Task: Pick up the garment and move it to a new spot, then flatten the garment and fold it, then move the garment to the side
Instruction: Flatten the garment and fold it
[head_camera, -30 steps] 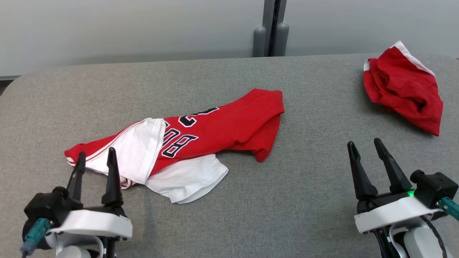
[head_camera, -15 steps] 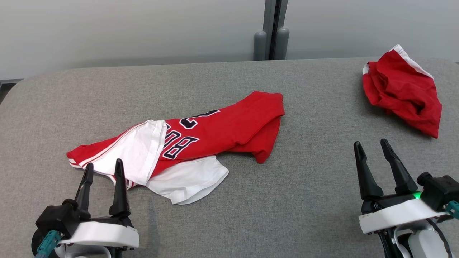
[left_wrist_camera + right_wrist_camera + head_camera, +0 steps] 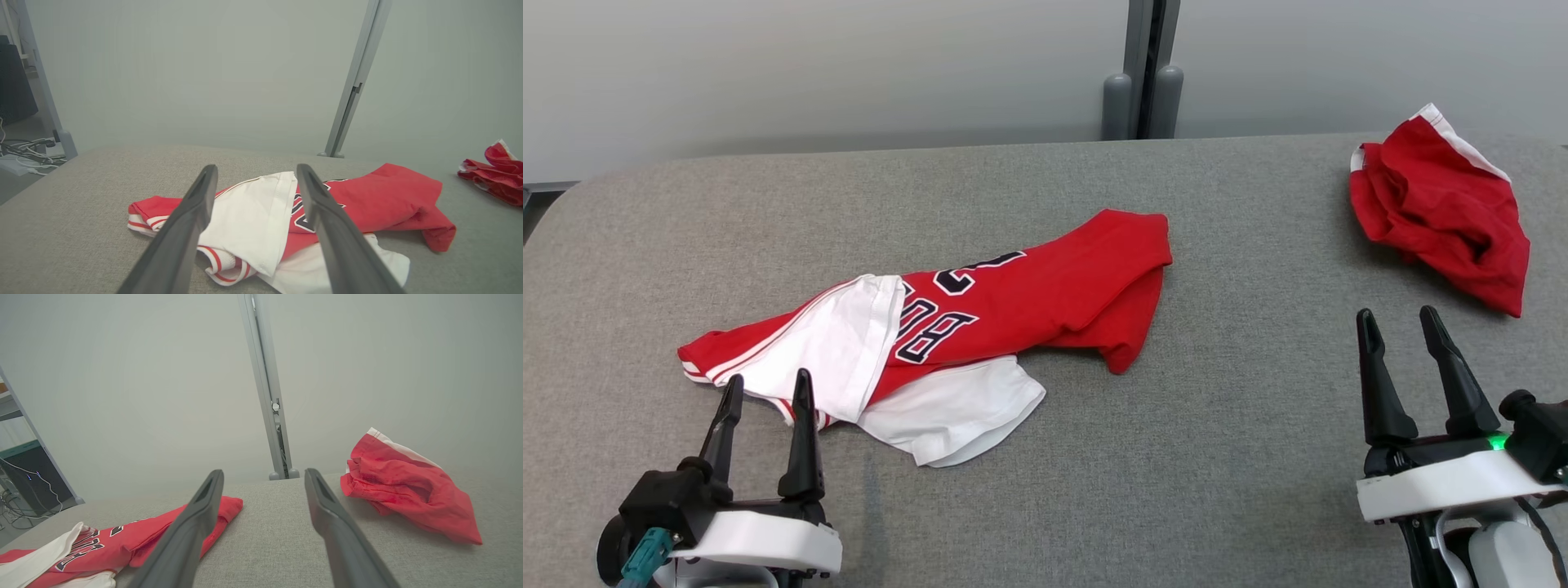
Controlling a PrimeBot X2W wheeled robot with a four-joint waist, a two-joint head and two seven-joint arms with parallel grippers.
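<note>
Crumpled garment [image 3: 1013, 302], a red jersey with white sleeves and dark lettering, partly folded over itself, lies left of the middle of the grey table [image 3: 1225, 425]. Left gripper [image 3: 769, 377] is spread wide and empty at the near edge, just beside the white sleeve. Right gripper [image 3: 1396, 313] is spread and empty near the right edge. A second red cloth [image 3: 1437, 208] is bunched at the far right corner, well apart.

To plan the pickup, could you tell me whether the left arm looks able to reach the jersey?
Probably yes: the open left gripper sits just short of the jersey, with nothing between them.
</note>
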